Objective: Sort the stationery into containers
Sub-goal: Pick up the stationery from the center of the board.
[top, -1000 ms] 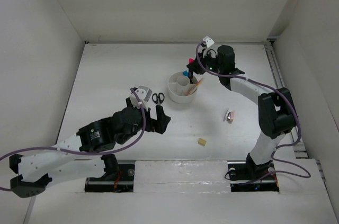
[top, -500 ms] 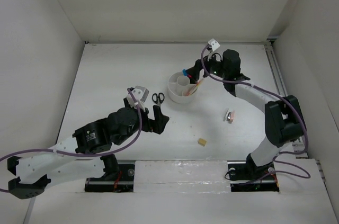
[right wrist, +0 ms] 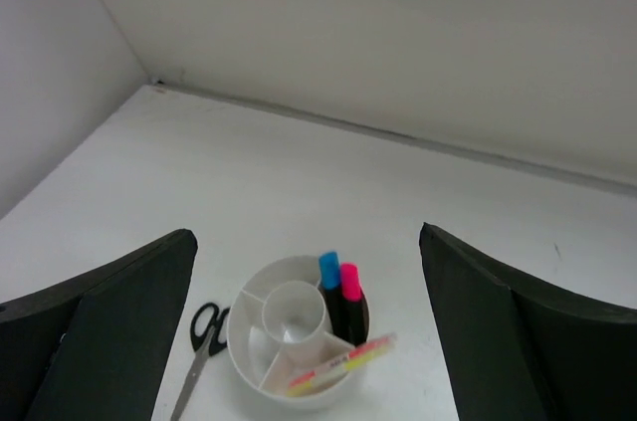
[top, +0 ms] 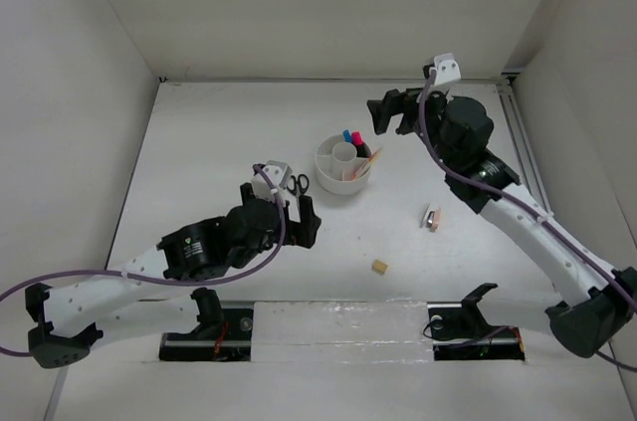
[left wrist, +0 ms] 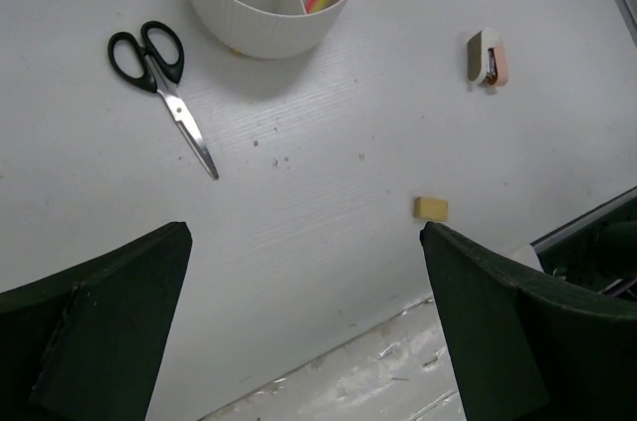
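Observation:
The round white organiser [top: 328, 178] stands mid-table. A blue-capped highlighter [right wrist: 329, 270] and a pink-capped highlighter [right wrist: 349, 282] stand upright in one of its outer compartments. Thin yellow and red pens [right wrist: 343, 366] lean in the neighbouring one. Black-handled scissors [left wrist: 164, 83] lie flat just left of the organiser [left wrist: 264, 28]. A small pink-and-white stapler [top: 432, 219] and a tan eraser [top: 379, 267] lie on the table to the right. My right gripper [top: 393, 114] hangs open and empty above and behind the organiser. My left gripper [top: 299, 220] is open and empty, near the scissors [top: 297, 183].
The white table [top: 219, 142] is boxed in by white walls at the back and both sides. A metal rail [top: 348, 319] with both arm bases runs along the near edge. The tan eraser [left wrist: 431, 207] lies close to that edge.
My right gripper has opened and let the pink-capped highlighter drop into the organiser beside the blue one, then lifted and drawn back to the right. My left arm has shifted slightly right.

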Controlling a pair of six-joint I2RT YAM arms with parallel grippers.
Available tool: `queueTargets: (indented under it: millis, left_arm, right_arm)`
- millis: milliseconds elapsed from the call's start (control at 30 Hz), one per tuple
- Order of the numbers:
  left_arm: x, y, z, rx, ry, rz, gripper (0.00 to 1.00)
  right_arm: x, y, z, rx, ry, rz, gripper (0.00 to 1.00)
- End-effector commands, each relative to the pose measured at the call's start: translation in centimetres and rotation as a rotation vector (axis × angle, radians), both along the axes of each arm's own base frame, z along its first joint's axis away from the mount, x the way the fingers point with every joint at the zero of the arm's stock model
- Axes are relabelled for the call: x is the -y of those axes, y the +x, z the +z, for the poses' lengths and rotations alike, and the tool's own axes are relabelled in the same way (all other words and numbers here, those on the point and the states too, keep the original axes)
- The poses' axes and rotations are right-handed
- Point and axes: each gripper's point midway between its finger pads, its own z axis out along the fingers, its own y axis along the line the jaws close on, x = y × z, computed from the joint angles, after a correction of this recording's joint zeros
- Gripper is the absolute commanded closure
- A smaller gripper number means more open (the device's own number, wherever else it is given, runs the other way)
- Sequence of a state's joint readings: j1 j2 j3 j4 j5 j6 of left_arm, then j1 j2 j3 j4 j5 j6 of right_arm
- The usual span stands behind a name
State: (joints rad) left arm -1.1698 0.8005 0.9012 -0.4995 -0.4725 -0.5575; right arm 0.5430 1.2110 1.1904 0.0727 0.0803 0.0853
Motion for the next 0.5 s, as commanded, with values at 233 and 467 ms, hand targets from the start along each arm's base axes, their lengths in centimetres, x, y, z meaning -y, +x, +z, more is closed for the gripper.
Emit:
queueTargets:
  millis: [233, 467]
  left_arm:
    - [-1.2, 1.8, -1.6, -0.049, 0.034, 0.175, 0.0]
    - [3.0, 0.4, -5.2, -0.195, -0.053, 0.09, 0.0]
  right_arm:
    - [6.7, -6.4, -4.4, -0.219, -0.047, -0.227, 0.0]
    - [7.8, -9.0, -8.0, -0.325, -0.029, -0.223, 0.0]
